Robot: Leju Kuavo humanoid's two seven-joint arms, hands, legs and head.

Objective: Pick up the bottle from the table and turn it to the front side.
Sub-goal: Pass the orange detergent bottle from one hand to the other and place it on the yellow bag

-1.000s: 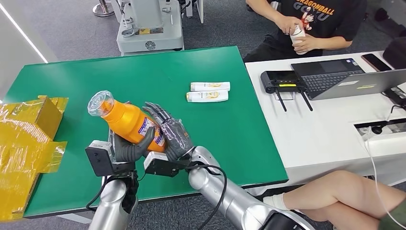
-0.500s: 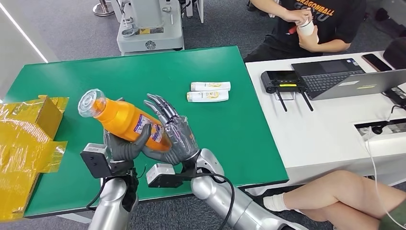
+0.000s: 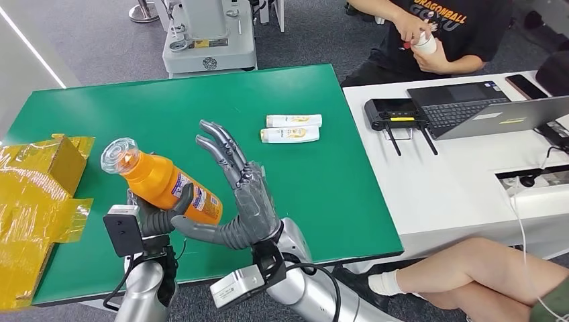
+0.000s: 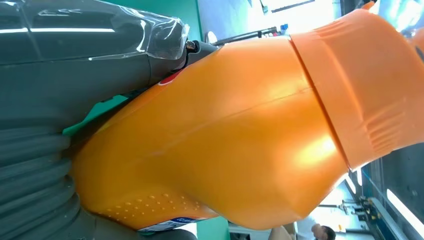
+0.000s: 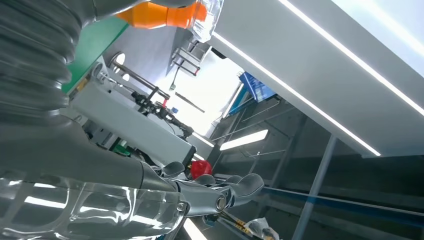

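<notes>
Now the left robot hand [image 3: 163, 216] is gripping the orange bottle [image 3: 161, 182] around its lower body, dark fingers and thick thumb wrapping the base while the bottle is hanging clear above the green surface [image 3: 201, 100]. Beside it, the right robot hand [image 3: 245, 194] is standing open, fingers spread and pointing up and away, its palm facing the bottle's label side and its thumb reaching under the base; whether the thumb is touching the bottle I cannot tell.

Taking the bottle as the landmark: its long axis is running tilted, the clear cap [image 3: 119, 154] pointing up and away to the robot's left, the base sitting low in the left robot hand's grasp. The right robot hand is lying just to the bottle's right, so I judge the left to be carrying the turn, with the right placed to steady or regrip.

In the left wrist view the bottle [image 4: 225, 135] is showing as smooth, glossy moulded plastic with a raised dimple pattern near the base and a ribbed collar at the neck; a printed label is peeking at the base.

Farther right of the bottle and away from the robot, two small white tubes [image 3: 292, 127] are lying side by side on the surface. Left of the bottle, a box wrapped in yellow tape [image 3: 40, 194] is sitting at the surface's edge.
</notes>
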